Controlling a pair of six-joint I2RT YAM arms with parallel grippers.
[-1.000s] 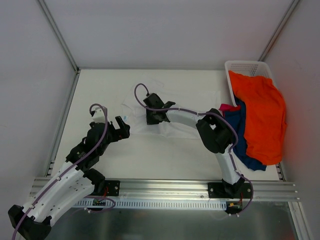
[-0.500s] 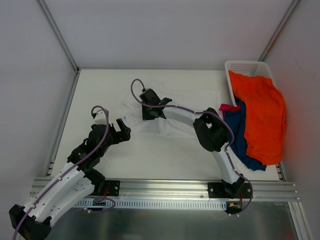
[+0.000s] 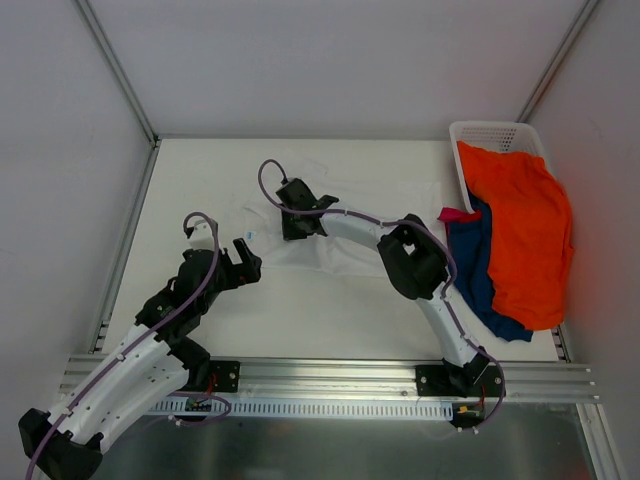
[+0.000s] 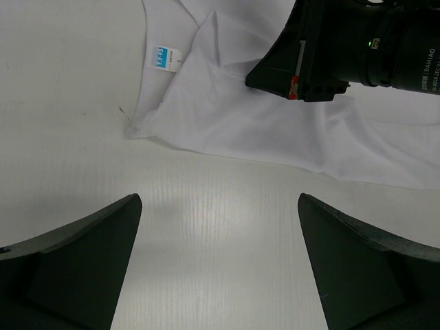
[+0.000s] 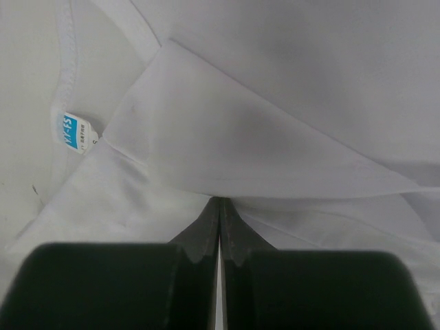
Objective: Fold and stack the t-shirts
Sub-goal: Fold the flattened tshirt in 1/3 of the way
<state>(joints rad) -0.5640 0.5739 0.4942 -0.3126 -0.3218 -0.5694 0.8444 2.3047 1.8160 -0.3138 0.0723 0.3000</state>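
The white t-shirt (image 3: 375,195) lies spread mid-surface (image 3: 300,310), one flap doubled over toward 9 o'clock. The right gripper (image 5: 218,206) has its jaws closed tight on that fold, probably to lay it flat. At the shirt's 8 o'clock the left gripper (image 4: 217,206) hovers, jaws wide and empty, ready to assist

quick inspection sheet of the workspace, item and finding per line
surface: white table, tiny dark mark by the white t-shirt
job's things: white t-shirt spread flat, one flap folded over; orange t-shirt, navy t-shirt, magenta t-shirt heaped at right
clutter: white basket, far right corner, orange t-shirt draped over it
tools: left tool open above table; right tool shut, tips at the white t-shirt's fold
cables: purple cable looped on each arm
surroundings: white walls, metal frame, near rail
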